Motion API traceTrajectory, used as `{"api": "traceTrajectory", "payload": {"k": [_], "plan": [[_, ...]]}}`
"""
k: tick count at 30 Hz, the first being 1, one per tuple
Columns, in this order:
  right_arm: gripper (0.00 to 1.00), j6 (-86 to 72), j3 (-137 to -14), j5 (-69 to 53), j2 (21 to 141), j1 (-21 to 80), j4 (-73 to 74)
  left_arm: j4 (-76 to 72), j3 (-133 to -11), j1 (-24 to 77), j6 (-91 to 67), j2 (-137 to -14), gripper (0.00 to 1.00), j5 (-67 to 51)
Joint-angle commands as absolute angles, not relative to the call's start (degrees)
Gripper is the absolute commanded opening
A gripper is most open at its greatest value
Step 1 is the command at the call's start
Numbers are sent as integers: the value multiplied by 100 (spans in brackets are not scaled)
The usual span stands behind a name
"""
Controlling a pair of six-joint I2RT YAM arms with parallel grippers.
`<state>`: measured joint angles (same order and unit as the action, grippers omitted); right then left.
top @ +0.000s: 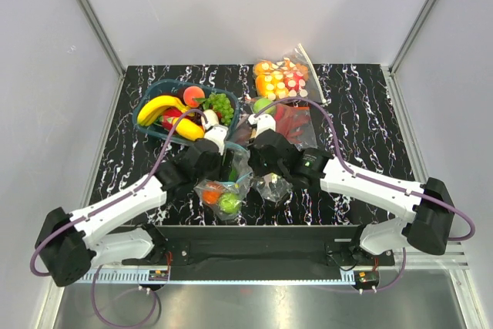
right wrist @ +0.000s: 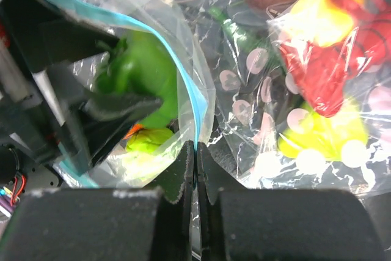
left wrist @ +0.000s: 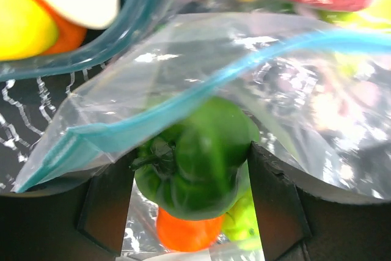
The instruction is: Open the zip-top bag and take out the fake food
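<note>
Nearest the arm bases, the closed bottom of the zip-top bag (top: 209, 187) lies on the surface (top: 370, 113). Some of the fake food (top: 229, 203) is seen through the plastic there, an orange piece (top: 212, 196) among it. The bag's long axis is judged to run near to far. Its mouth points away from the bases, toward the far containers, and is slightly raised.

Just beyond, the mouth is found parted, and the teal zipper strip (left wrist: 201, 87) is split into two lips. One lip is pinched by the right claw (right wrist: 195, 151), whose fingers are clenched tight on the plastic edge. The left claw (left wrist: 190, 158) is set inside the opening, and a green fruit (left wrist: 195, 175) is held between its fingers, touching both. The fruit appears to be grasped, though glare on the plastic leaves the firmness of the hold uncertain.

The opening step is therefore judged done, and removal is in hand. The next move calls for the green fruit to be drawn out through the mouth, along the bag's axis. The lip should be kept pinned by the right claw so that the bag is not dragged along.

Farther off, a teal tub (top: 143, 119) with a banana (top: 158, 105) is seen. A bag of red peppers (top: 296, 121) lies beside it, and farthest of all is a bag of orange and red-white pieces (top: 281, 78).
</note>
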<state>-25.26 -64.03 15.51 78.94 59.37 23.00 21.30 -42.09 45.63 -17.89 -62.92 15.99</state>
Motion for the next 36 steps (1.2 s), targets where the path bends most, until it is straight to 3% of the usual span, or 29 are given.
{"api": "traceTrajectory", "payload": {"k": [1,18,31,36], "plan": [[5,-2452,-6793,1925,7831,5977,2434,2083,-4218,4570,-1573,-6091,52,890],[4,-2672,-6768,2250,7910,5898,2725,2725,-5018,4658,-1872,-4685,56,747],[4,-2786,-6311,2240,7585,5897,2943,2497,-6009,4588,-1767,-4869,55,1177],[5,-2804,-6153,2522,7208,5897,3304,2417,-6653,4027,-1565,-5202,56,1152]]}}
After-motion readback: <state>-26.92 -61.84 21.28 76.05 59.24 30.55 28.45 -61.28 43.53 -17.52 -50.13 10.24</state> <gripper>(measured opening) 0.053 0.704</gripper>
